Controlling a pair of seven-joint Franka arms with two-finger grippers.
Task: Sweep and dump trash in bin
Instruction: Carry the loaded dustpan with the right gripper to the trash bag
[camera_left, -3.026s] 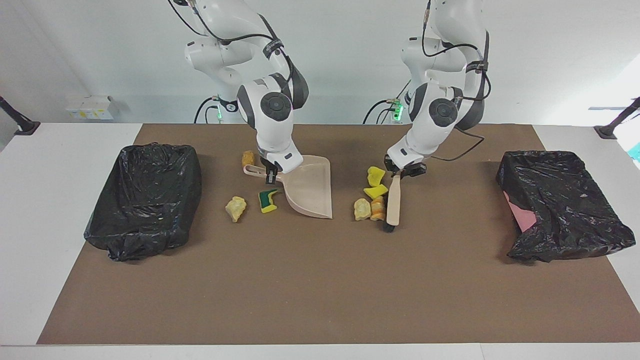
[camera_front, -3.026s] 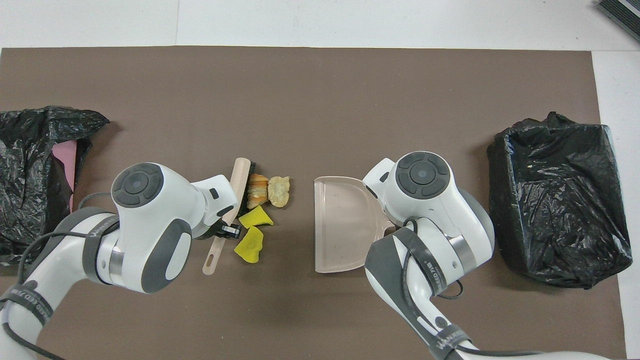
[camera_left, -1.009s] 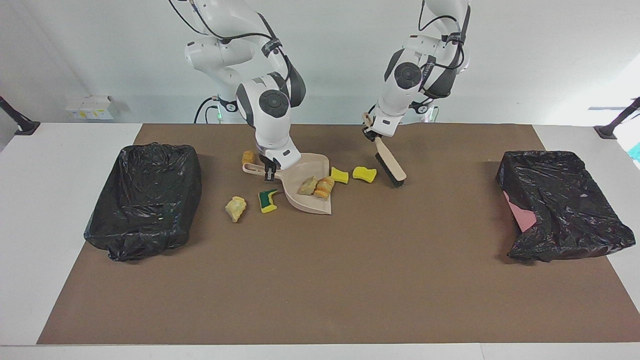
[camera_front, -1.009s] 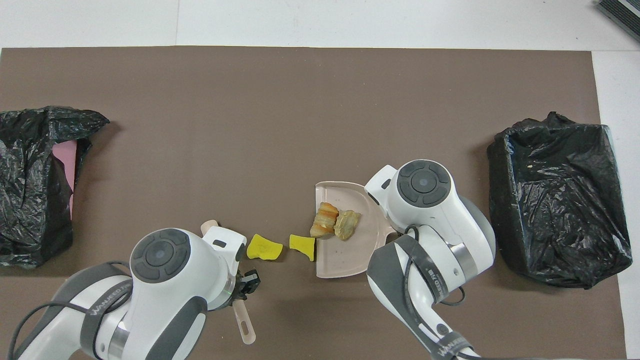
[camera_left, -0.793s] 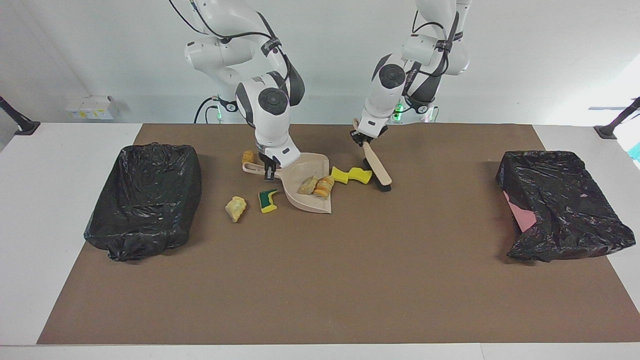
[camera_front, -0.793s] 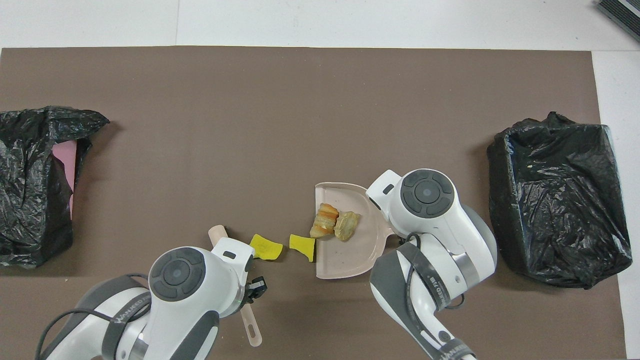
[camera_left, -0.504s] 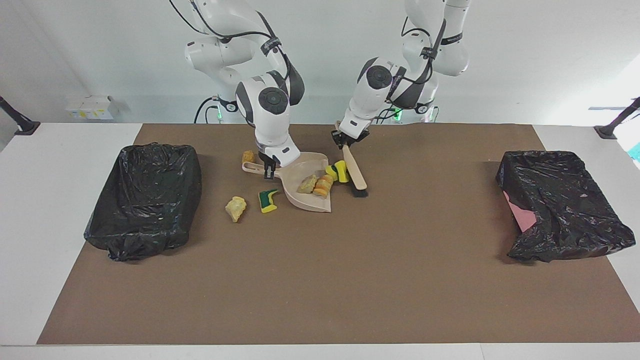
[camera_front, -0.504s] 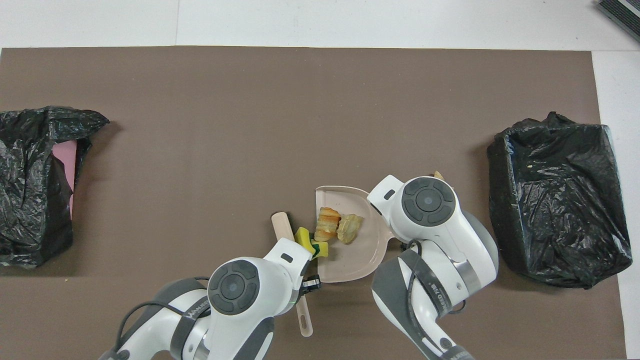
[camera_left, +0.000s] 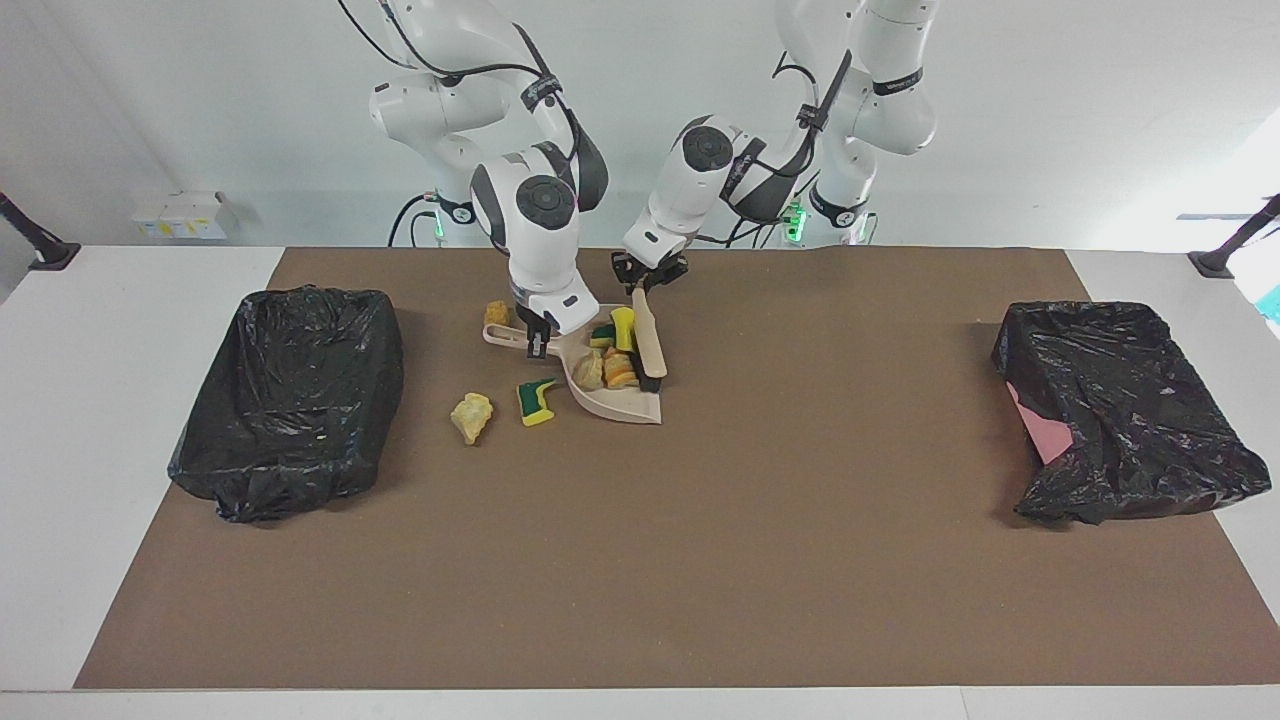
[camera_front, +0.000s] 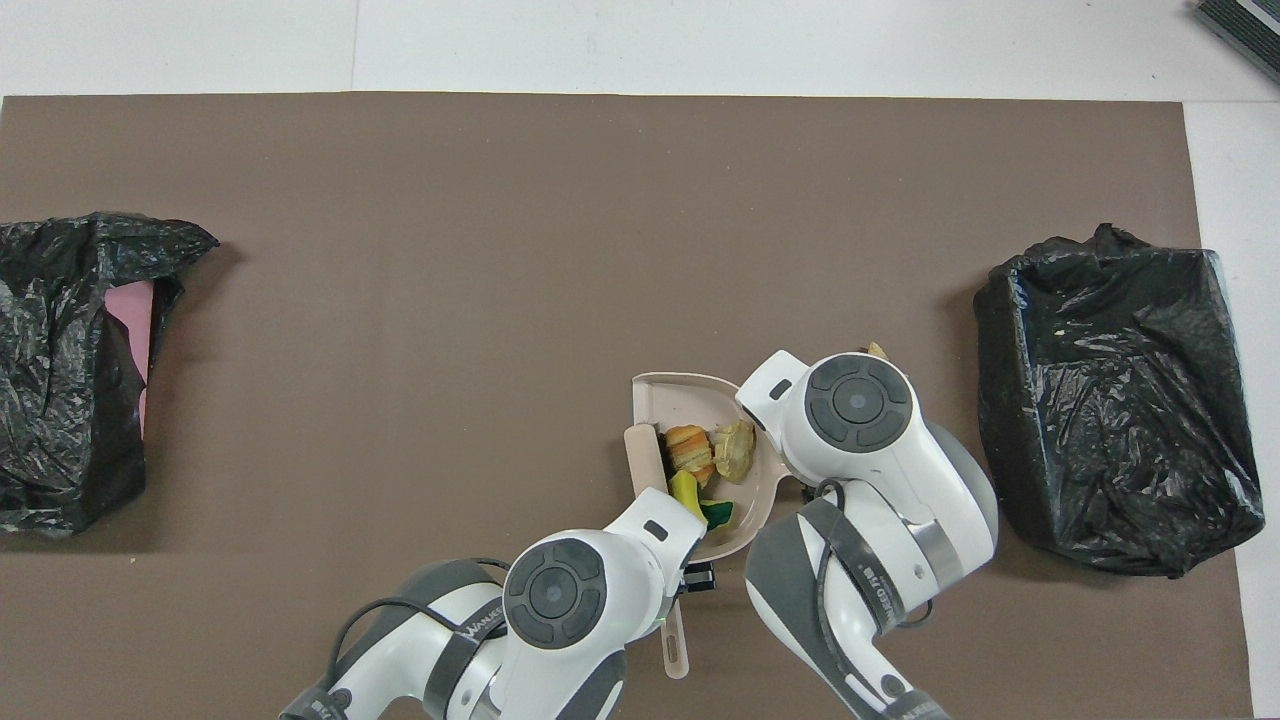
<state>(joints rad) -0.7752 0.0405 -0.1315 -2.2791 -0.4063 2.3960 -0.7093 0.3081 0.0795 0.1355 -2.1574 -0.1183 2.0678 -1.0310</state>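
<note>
The brown rectangular table mat (camera_left: 640, 560) carries two black-bagged bins, one (camera_left: 290, 395) at the right arm's end, one (camera_left: 1120, 410) at the left arm's. Near the mat's middle, the beige plastic dustpan (camera_left: 615, 405) holds four small sponge and food scraps (camera_left: 612, 365). Three more scraps lie outside it in the facing view: yellow-green (camera_left: 537, 401) and cream (camera_left: 471, 416) at its nine o'clock, orange-brown (camera_left: 496, 314) at eleven. The right gripper (camera_left: 537, 342) pinches the dustpan's handle. The left gripper (camera_left: 646, 281) pinches the beige hand brush (camera_left: 648, 340), bristles inside the pan's mouth.
</note>
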